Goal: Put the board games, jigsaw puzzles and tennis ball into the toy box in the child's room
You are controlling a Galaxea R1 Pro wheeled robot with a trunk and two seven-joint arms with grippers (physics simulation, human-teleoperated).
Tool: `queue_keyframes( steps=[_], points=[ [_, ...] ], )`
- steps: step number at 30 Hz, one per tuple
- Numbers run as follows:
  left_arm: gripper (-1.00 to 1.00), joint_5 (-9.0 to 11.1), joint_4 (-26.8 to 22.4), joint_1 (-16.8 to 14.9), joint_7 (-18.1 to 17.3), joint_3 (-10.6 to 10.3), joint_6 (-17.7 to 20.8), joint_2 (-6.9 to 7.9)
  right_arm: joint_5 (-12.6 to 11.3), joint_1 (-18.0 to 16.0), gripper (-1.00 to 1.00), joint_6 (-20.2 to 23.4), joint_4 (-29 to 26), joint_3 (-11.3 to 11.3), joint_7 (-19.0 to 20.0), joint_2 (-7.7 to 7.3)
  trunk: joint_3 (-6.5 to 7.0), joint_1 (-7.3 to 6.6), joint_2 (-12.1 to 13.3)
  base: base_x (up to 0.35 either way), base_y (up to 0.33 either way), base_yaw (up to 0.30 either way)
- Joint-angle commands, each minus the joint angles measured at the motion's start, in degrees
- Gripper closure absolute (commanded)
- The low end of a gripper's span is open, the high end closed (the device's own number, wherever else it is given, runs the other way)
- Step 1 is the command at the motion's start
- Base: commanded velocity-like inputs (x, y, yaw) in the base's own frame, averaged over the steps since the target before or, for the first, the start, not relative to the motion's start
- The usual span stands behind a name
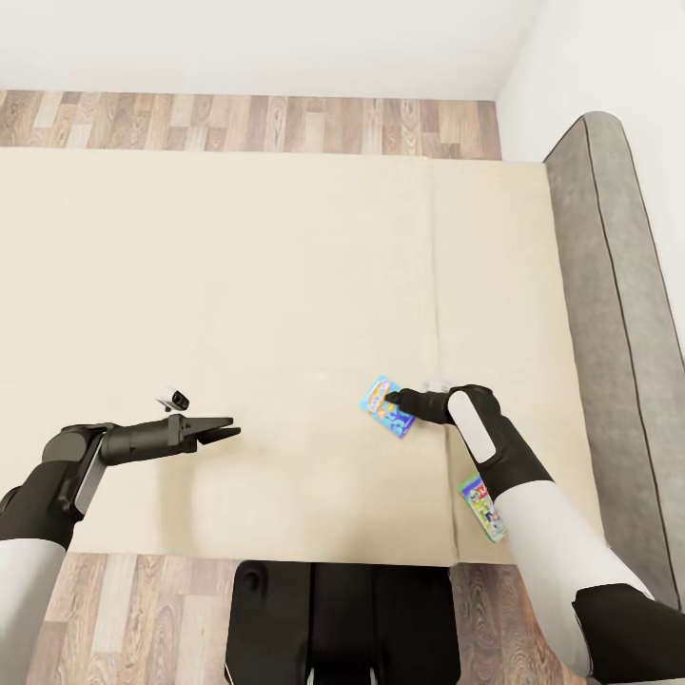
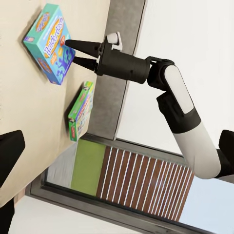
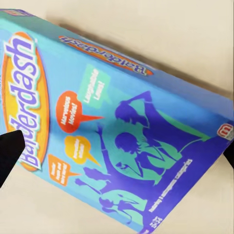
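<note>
two board games point(image 1: 387, 406) on the bed point(image 1: 266, 304), right pincer point(image 1: 392, 398) parted.

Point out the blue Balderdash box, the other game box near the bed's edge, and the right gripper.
Balderdash box point(image 3: 122, 131), right wrist view, middle of its printed top face.
Other game box point(image 1: 482, 507), head view, its visible top face.
Right gripper point(image 2: 72, 52), left wrist view, between the fingertips.

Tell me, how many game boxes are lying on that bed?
2. The blue Balderdash box lies on the bed at the right gripper. The second, green-edged game box lies near the bed's front edge, partly hidden by the right arm.
</note>
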Motion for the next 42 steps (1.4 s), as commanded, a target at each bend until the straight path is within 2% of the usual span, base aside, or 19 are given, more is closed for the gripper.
queue_keyframes(
  steps=[1, 21, 26, 35, 42],
  points=[
    [-1.00, 0.0, 0.0, 0.0, -0.2, 0.0, 0.6, 0.02, -0.6, 0.0, -1.00, 0.1, -0.1, 0.1, -0.6, -0.01, -0.06, 0.03, -0.1, 0.000, 0.109, 0.000],
    [-1.00, 0.0, 0.0, 0.0, -0.2, 0.0, 0.6, 0.02, -0.3, 0.0, -1.00, 0.9, -0.1, -0.1, -0.7, -0.12, -0.06, 0.03, -0.1, 0.000, 0.012, 0.000],
    [-1.00, 0.0, 0.0, 0.0, -0.2, 0.0, 0.6, 0.01, -0.3, -0.1, -1.00, 2.4, -0.4, -0.2, -1.0, -0.40, -0.06, 0.03, -0.1, 0.000, 0.000, 0.000],
    [-1.00, 0.0, 0.0, 0.0, -0.2, 0.0, 0.6, -0.06, -0.3, -0.2, -1.00, 5.9, -4.3, -0.3, -4.6, -0.19, -0.06, 0.03, -0.1, 0.000, 0.000, 0.000],
    [-1.00, 0.0, 0.0, 0.0, -0.2, 0.0, 0.6, -0.13, -0.4, -0.5, -1.00, 6.3, -4.7, -0.4, -5.7, -0.04, -0.06, 0.03, -0.1, 0.000, 0.000, 0.000]
  ],
)
